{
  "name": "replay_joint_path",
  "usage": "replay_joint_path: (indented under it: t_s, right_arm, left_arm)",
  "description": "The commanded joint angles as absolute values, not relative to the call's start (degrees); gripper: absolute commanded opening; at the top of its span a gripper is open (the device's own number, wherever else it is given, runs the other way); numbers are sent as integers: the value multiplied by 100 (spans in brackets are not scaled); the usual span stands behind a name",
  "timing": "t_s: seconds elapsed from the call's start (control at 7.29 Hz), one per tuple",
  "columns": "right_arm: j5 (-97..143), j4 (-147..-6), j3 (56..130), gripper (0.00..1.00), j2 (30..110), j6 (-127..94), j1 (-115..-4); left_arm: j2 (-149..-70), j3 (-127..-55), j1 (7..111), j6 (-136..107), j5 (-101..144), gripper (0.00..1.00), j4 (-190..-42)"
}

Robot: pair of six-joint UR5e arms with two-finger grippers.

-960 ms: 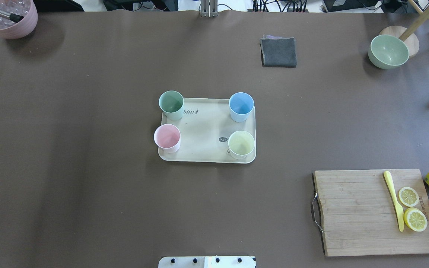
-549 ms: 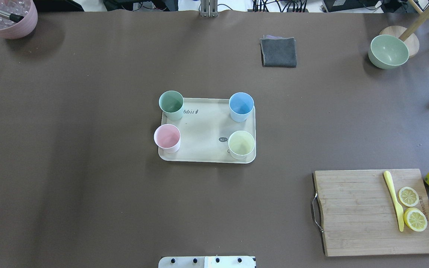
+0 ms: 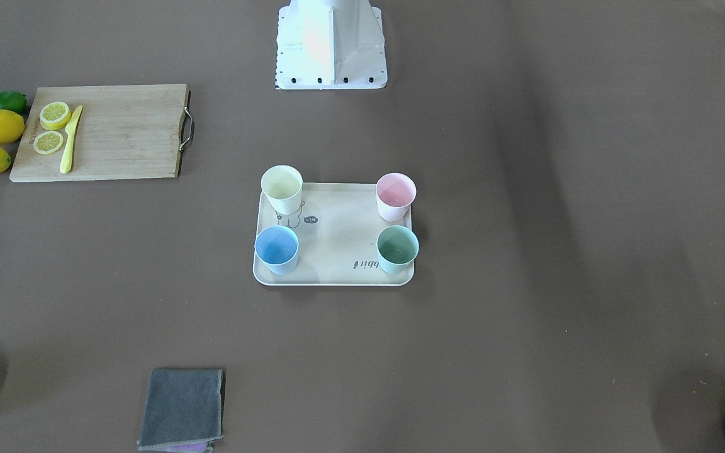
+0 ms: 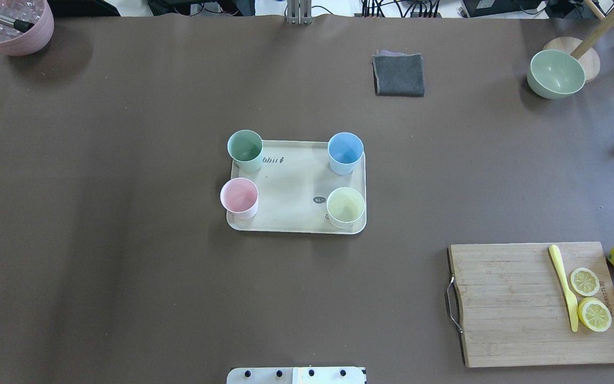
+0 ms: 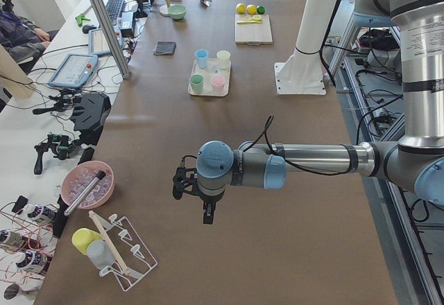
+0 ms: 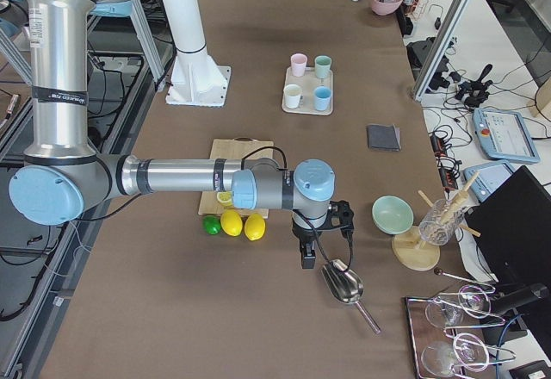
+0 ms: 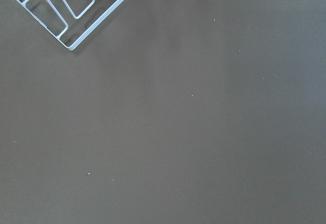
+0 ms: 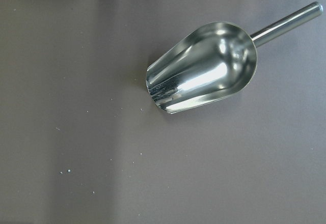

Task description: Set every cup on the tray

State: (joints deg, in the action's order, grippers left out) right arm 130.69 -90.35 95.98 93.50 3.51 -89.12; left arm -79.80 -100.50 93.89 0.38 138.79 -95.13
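All 4 cups (image 4: 244,151) are sitting upright at the corners of the tray (image 4: 291,186), so the task is looking finished, while the left fingers (image 5: 207,213) and right fingers (image 6: 306,257) are hanging far off, their opening impossible to tell.

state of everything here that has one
green cup, upright, empty
blue cup, upright, empty
pink cup, upright, empty
yellow cup, upright, empty
tray, flat, holds all four cups
cloth, folded
bowl, upright, empty
scoop, on its side, empty
cut lemon, two halves face up
left end effector, far from the tray, open or shut unclear
right end effector, near the scoop, open or shut unclear
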Motion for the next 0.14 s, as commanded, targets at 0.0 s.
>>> replay_joint_path:
  t_s: [0.0]
  right_arm:
    - [13069, -9035, 9598, 100, 9352, 352, -8912]
  left_arm:
    - [-7972, -10081, 9387, 35, 13869, 98, -9510]
